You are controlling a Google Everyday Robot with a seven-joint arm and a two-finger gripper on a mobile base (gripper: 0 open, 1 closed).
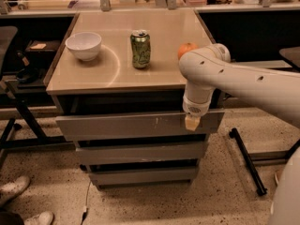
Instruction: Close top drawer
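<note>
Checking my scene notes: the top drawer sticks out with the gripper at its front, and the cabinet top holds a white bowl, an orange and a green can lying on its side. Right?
Not quite: the camera view shows the green can standing upright. The rest holds: top drawer out, gripper at its front, white bowl and orange on the cabinet top.

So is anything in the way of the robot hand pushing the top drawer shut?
Nothing visible is. The gripper is right at the front of the top drawer, near its right end. The dark gap behind that front shows nothing, though the drawer's inside is hidden.
</note>
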